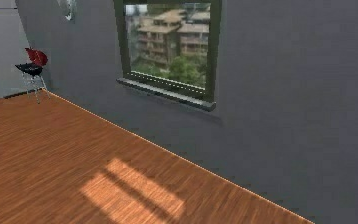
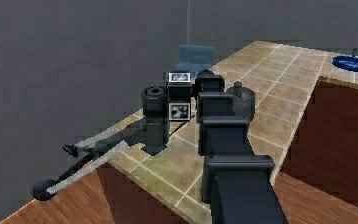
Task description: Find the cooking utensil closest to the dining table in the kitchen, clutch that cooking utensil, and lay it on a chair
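Observation:
A chair (image 1: pixel 32 66) with a red back and a black seat stands on thin legs at the forward view's far left, by the grey wall. In the arm side view the dark arm (image 2: pixel 232 150) rises from the bottom edge over a tiled counter (image 2: pixel 277 90). The gripper (image 2: pixel 55 170) reaches left past the counter's corner, with its dark body (image 2: pixel 152 115) next to the white marker squares. Its thin grey fingers (image 2: pixel 92 150) lie along the counter's edge. It holds nothing.
A large window (image 1: pixel 169 45) with a sill is set in the grey wall ahead, above a wooden floor (image 1: pixel 77 160) with a sunlit patch. On the counter a blue plate (image 2: pixel 349 63) lies at the far right. A blue-grey thing (image 2: pixel 194 55) stands behind the arm.

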Controlling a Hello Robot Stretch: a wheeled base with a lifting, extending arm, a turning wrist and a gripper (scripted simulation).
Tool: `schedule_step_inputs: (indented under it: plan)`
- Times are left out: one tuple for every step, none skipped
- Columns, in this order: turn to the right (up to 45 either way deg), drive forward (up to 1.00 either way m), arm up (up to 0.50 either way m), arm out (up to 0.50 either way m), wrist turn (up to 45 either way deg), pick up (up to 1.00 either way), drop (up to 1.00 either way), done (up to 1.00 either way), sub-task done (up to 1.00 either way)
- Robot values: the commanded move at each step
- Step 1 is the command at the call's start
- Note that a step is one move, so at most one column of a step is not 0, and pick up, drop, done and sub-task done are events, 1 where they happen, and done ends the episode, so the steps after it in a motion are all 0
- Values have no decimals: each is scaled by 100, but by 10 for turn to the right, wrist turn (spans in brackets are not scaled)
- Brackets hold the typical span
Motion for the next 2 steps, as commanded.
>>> schedule_step_inputs:
  plan:
    - [0,0,0,0,450,0,0,0,0]
    - [0,0,0,0,300,0,0,0,0]
